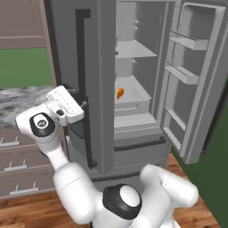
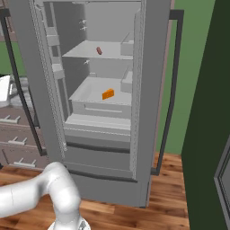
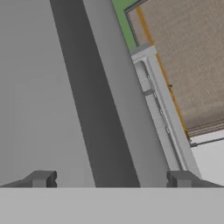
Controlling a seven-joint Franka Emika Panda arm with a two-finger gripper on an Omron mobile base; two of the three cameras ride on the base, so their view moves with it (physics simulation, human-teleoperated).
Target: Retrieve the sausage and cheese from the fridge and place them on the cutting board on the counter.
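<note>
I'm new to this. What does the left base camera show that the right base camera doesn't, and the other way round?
Left base view: the open gripper at the dark handle of the fridge's open left door, plus the inner bins of the open right door. Right base view: the sausage in plain sight on the upper shelf, seen head-on. Both: the fridge interior, with the cheese in the tray below.

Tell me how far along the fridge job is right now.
Done: both fridge doors stand open. The gripper is open and empty, facing the dark handle of the open left door. Left: the sausage lies on the upper shelf, the cheese in the bin below; neither has been moved to the cutting board.
</note>
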